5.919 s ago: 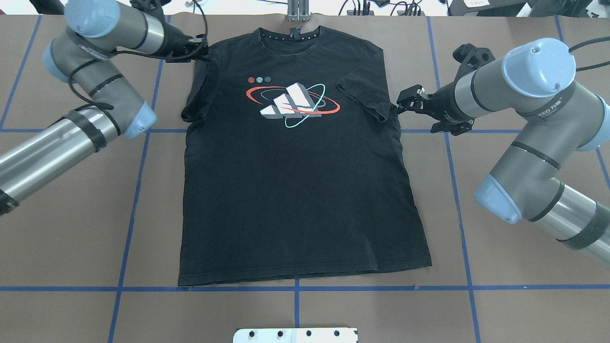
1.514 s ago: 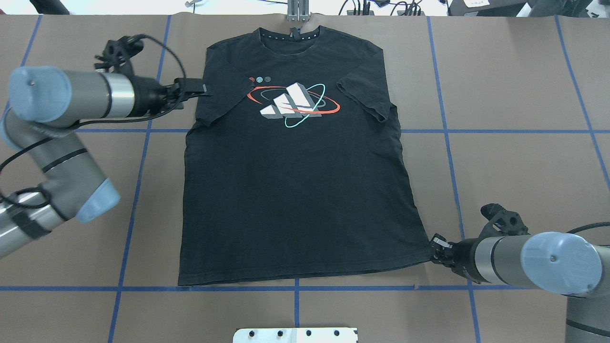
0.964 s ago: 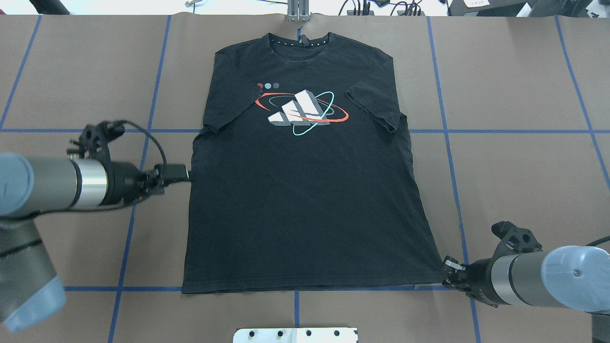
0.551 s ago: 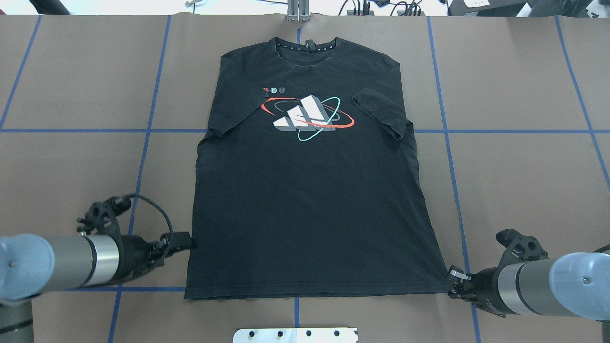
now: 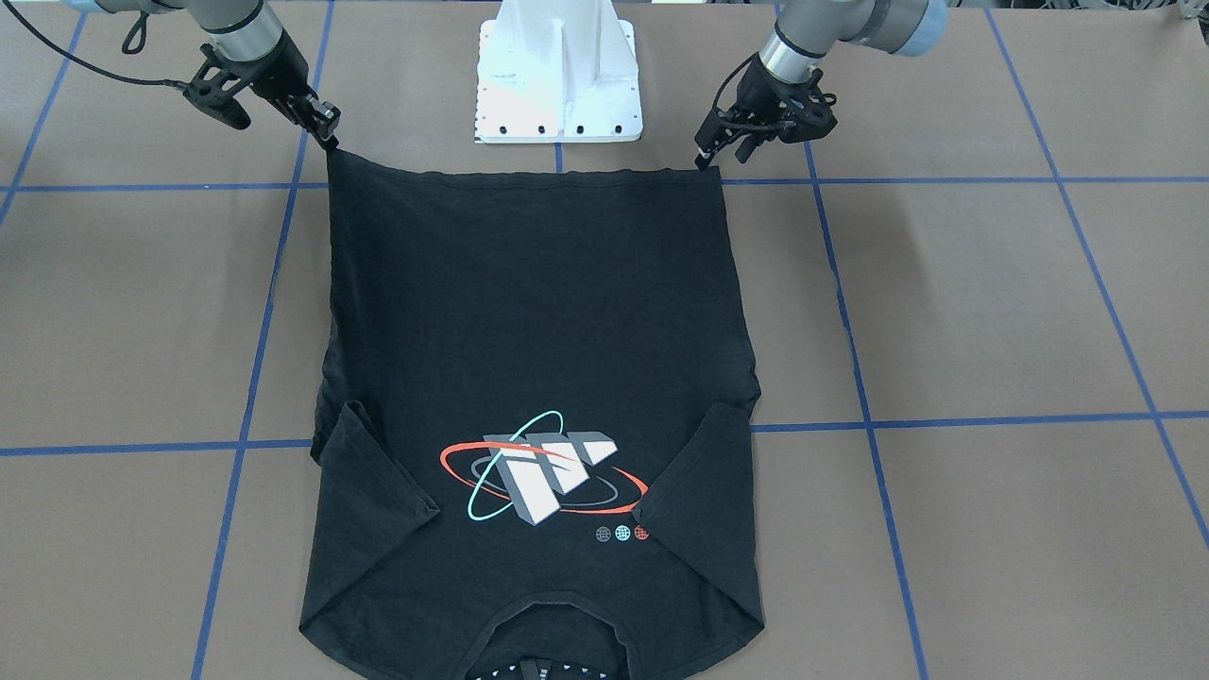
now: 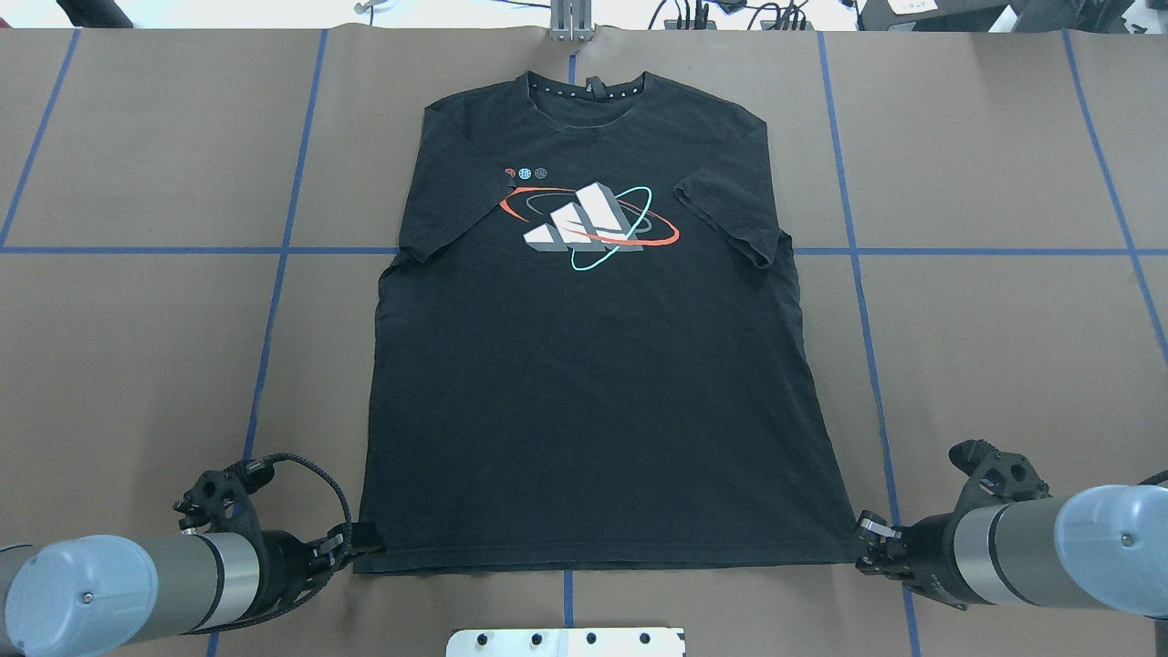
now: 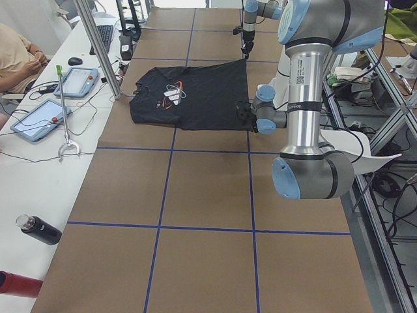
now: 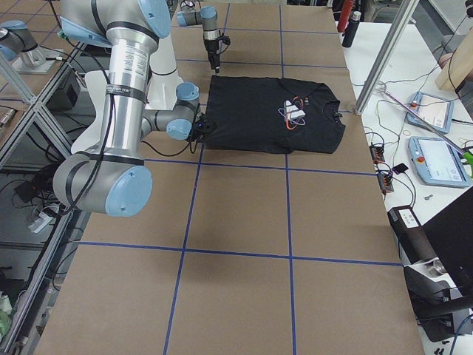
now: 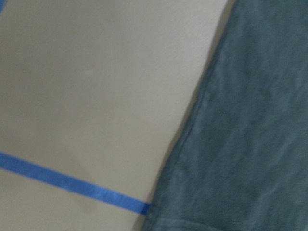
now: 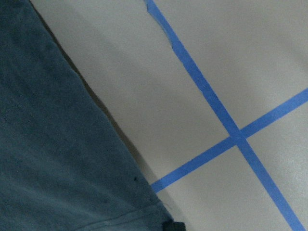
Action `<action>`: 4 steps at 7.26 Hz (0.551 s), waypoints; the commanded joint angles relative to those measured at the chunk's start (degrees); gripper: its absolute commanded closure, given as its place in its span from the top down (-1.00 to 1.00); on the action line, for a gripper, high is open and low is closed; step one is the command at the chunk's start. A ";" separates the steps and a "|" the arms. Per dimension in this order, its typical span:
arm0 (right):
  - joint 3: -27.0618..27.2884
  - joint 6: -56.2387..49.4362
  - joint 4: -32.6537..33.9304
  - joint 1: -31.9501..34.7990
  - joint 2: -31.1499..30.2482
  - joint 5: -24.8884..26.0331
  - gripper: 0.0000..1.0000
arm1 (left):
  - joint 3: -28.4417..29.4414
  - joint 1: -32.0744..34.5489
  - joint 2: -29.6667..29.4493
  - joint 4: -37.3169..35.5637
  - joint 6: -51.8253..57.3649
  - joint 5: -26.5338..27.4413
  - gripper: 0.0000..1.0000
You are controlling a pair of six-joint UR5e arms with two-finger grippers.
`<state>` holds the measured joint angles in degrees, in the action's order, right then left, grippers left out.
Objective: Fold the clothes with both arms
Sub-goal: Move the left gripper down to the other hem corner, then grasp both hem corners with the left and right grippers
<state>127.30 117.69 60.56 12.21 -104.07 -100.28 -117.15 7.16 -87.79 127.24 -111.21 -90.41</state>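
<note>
The black T-shirt (image 6: 584, 383) is spread flat, print up, on the brown table (image 6: 1004, 347); its collar is cut off in the front-facing view. One hem corner is pinched by the right gripper (image 5: 329, 130). The left gripper (image 5: 704, 156) is set at the other corner, still open and not yet gripping it.
</note>
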 commanded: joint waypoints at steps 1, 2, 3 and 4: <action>0.23 0.00 -0.09 0.00 0.09 0.00 -1.00 | 0.07 -0.57 -0.45 -1.55 -0.32 -0.03 0.31; 0.41 0.00 -0.09 0.00 0.09 0.00 -1.00 | 0.34 -0.57 -0.71 -1.73 -0.32 -0.03 0.28; 0.41 0.00 -0.09 0.09 0.09 0.00 -1.00 | 0.43 -0.57 -0.80 -2.42 -0.32 0.06 0.20; 0.58 0.00 -0.09 0.09 0.09 0.00 -1.00 | 0.43 -0.57 -0.98 -2.43 -0.41 -0.03 0.19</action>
<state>127.72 117.69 60.47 12.27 -103.98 -100.28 -116.78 6.61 -88.56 125.09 -111.55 -90.40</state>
